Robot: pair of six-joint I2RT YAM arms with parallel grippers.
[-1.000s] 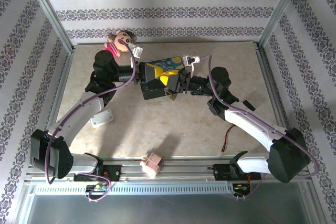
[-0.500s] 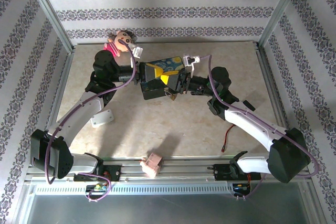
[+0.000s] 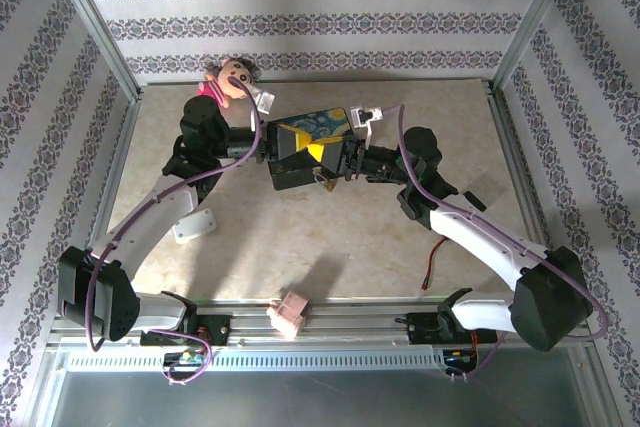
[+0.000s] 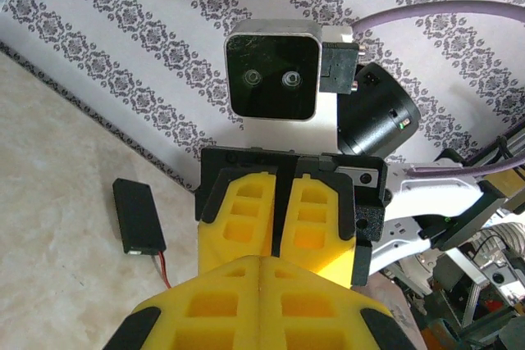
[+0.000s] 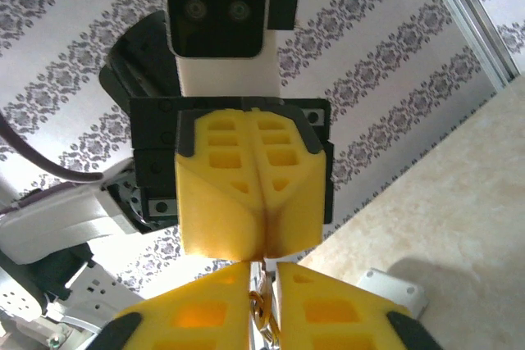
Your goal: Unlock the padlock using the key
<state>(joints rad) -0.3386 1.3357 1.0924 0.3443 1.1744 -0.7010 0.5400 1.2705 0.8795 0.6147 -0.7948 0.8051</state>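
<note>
Both grippers meet tip to tip above the dark-blue painted box. My left gripper is shut, its yellow pads pressed flat together with nothing showing between them. Facing it, my right gripper is closed to a narrow slot. In that slot sits a small brass-gold looped piece with a thin silvery strip that rises to the left fingers. I take it for the key.
A doll lies at the back left. A white block rests beside the left arm, and a pink block sits on the front rail. A small black device with a red wire lies to the right.
The right jaws have closed in from partly open to a narrow slot round the brass piece. Both arms have hardly moved, and the left gripper stays shut.
</note>
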